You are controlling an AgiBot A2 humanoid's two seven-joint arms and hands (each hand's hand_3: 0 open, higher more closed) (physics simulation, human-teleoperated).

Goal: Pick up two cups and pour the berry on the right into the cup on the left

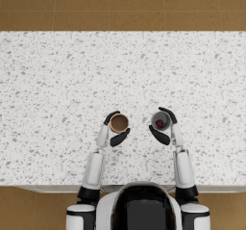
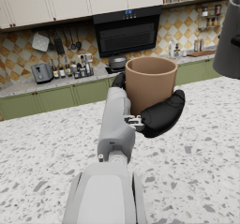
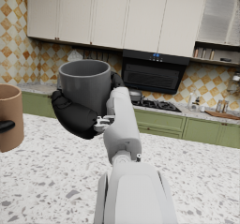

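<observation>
Fingers of the left hand (image 1: pixel 114 129) wrap around a brown cup (image 1: pixel 118 123), held upright just below the middle of the head view. Right hand (image 1: pixel 164 126) grips a grey cup (image 1: pixel 160 121) the same way, near it to the right, with a red berry (image 1: pixel 159 123) inside. Both hang over the speckled countertop (image 1: pixel 57 89).

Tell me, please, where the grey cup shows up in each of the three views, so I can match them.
Head view: the grey cup sits right of centre, held by the right hand, with a red berry inside.
Left wrist view: only its dark side shows, at the upper right edge.
Right wrist view: upper left of centre, in the right hand.
Shared landmark: the brown cup.
</observation>
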